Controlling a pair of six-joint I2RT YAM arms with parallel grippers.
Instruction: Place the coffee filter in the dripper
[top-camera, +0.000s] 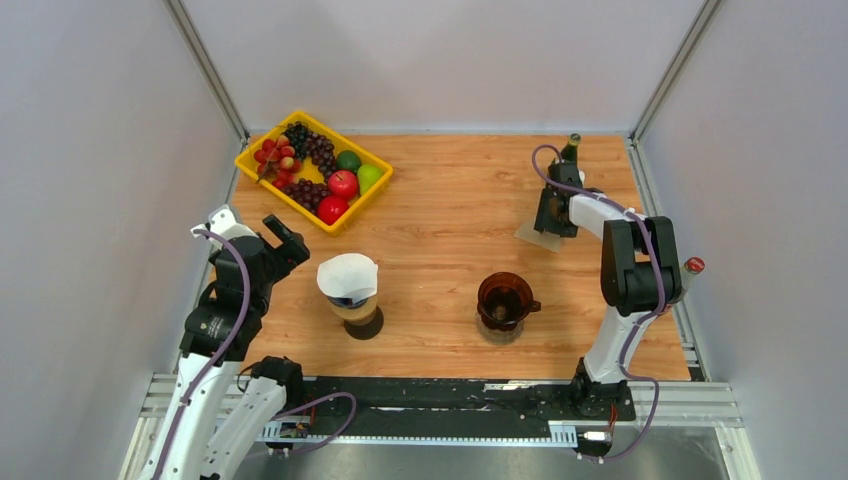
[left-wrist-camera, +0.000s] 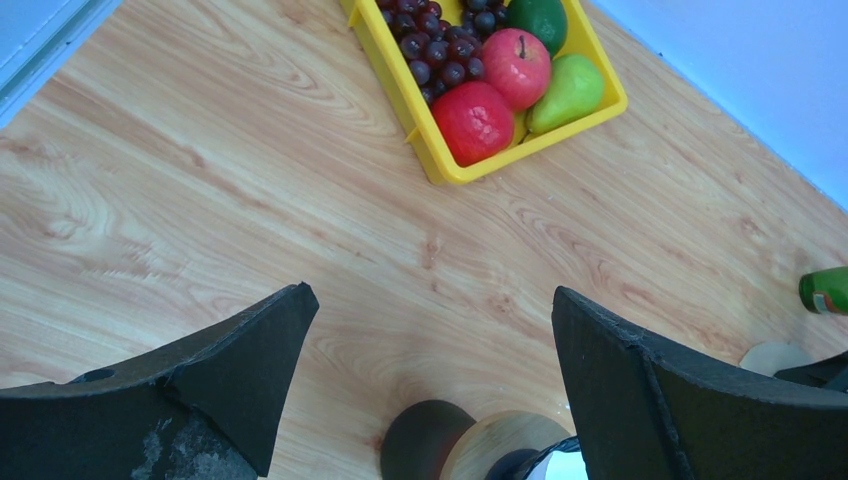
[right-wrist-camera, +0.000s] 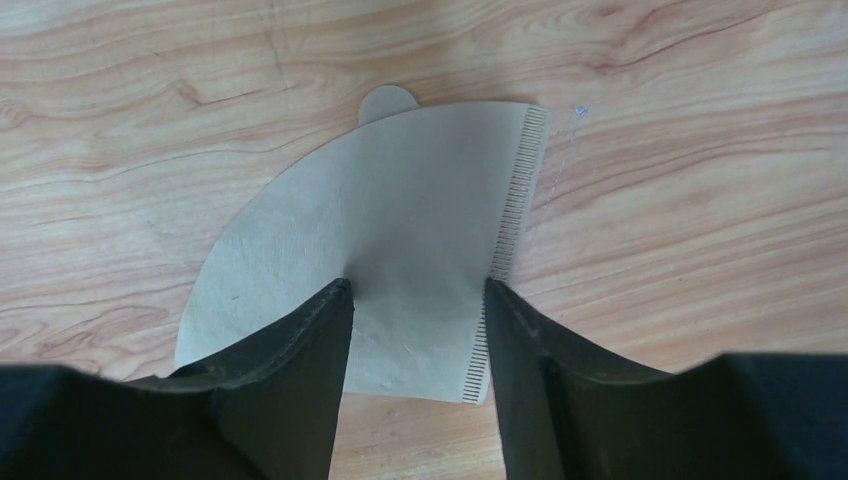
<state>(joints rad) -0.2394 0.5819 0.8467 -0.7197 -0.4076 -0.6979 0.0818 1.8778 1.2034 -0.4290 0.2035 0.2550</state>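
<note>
**A flat sheet and a long carry — where it could slip**

Nearest the arm bases stands the dark brown translucent cone dripper (top-camera: 505, 300), upright, with no paper visible in it, so I judge the whole carry lies ahead. It looks light. A filter pushed in off-centre, or a finger catching its rim, could shove or tip it. To its left, a tan-banded vessel with a dark base (top-camera: 354, 310) already holds a white paper cone (top-camera: 348, 275), which makes it a plausible wrong target. The left gripper (left-wrist-camera: 435, 300) hovers beside that vessel, jaws spread wide with nothing between them.

Farther back on the pale wooden table (top-camera: 450, 200), well apart from the dripper, lies the flat tan paper coffee filter (right-wrist-camera: 400, 220). The right gripper (right-wrist-camera: 418, 290) is down over it, fingers parted with a clear gap and tips at the sheet beside its crimped seam, and nothing is pinched.

This is the main hazard. The paper lies flush on the wood, so closing jaws may skate across it, buckle it into a crease, or meet on nothing. A thin pinch could let it droop or twist on the way over. Folded flat, it would also need to open before it seats in the cone.

Just beyond the wrist stands a green bottle (top-camera: 570, 150) — a lift that swings backward could knock it. The yellow plastic tray of fruit (left-wrist-camera: 445, 172) sits far left, off the route.
</note>
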